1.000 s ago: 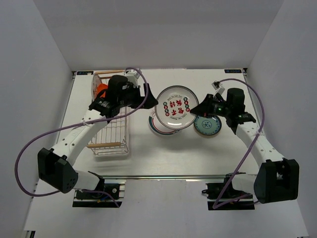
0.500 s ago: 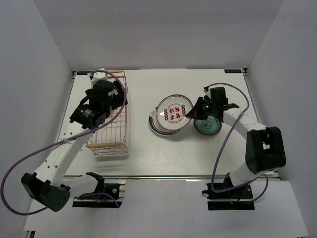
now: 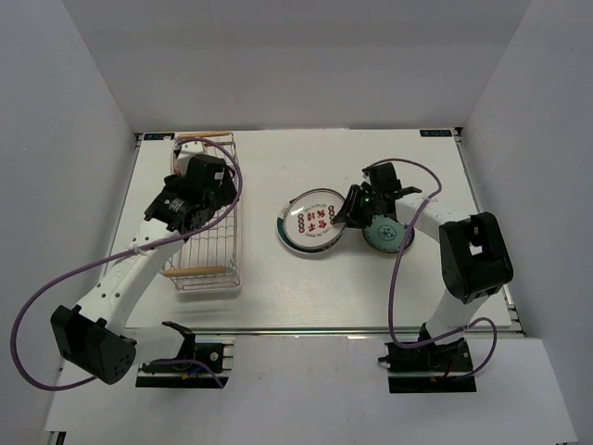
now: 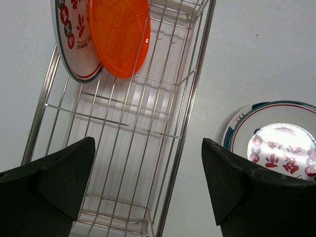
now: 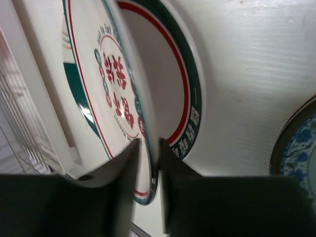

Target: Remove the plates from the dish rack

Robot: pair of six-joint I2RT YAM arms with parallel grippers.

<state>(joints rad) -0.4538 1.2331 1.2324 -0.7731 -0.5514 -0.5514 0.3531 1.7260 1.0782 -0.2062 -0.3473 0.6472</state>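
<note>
— while both arms hang there, tell me what you see, biggest first.
— white table (image 3: 324, 287), then the dish rack (image 3: 206, 252) on its left side, mostly bare wire. two plates stand at its far end: the orange plate (image 4: 118, 34) leans against a white red-marked plate (image 4: 69, 44).
— and outside the rack?
— mid-table, the green-rimmed plate (image 3: 287, 234) lies flat, with the teal-blue plate (image 3: 387, 237) just beside it on the right. the right gripper (image 5: 148, 148) is letting go of the rim of a red-lettered plate (image 5: 106, 84), tilted over the green-rimmed one. i can't tell whether the two touch.
— and the other arm?
— the left gripper (image 4: 148, 148) hangs over the rack's middle, jaws spread wide, holding nothing.
— how would you take the orange one?
— by its free upper edge, one finger on each face. i'd guess it's light, stiff and glossy, so slick under the pads, and a shallow bite could let it swing or slip. the white ones could be ceramic or melamine, i can't tell which, so i'd lay them down gently rather than drop them.
</note>
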